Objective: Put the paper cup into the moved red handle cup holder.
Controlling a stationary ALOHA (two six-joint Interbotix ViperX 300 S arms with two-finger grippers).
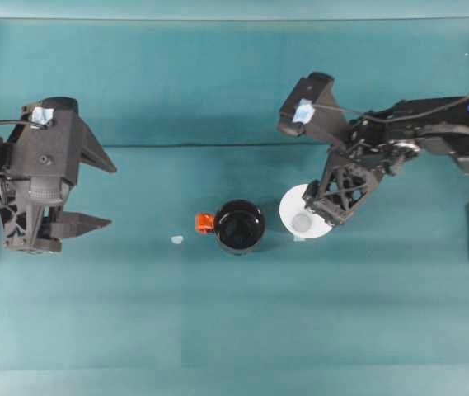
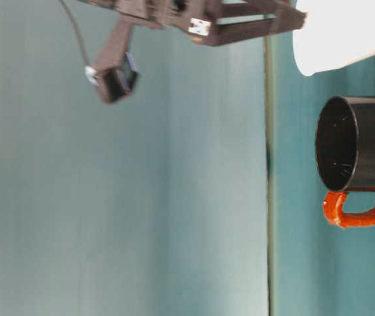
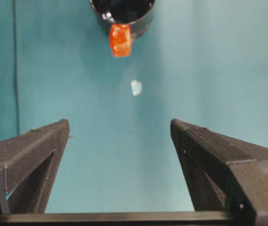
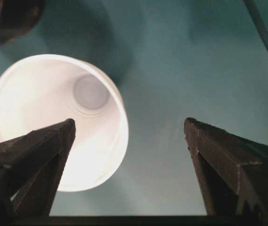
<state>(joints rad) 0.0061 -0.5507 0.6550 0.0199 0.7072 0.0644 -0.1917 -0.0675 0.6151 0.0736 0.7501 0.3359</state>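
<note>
The white paper cup (image 1: 302, 216) stands upright, mouth up, just right of the black red handle cup holder (image 1: 240, 226). The holder's orange-red handle (image 1: 204, 222) points left. My right gripper (image 1: 323, 209) hovers open over the cup's right side. In the right wrist view the cup (image 4: 53, 117) lies lower left, one fingertip (image 4: 53, 141) over its mouth and the other outside its wall. My left gripper (image 1: 102, 190) is open at the far left, well apart from the holder (image 3: 122, 12). From table level, the cup (image 2: 345, 33) and the holder (image 2: 358, 151) stand side by side.
A small white scrap (image 1: 176, 239) lies on the teal table (image 1: 234, 330) left of the handle, and appears between my left gripper (image 3: 119, 123) and the holder. The arm bases stand at both side edges.
</note>
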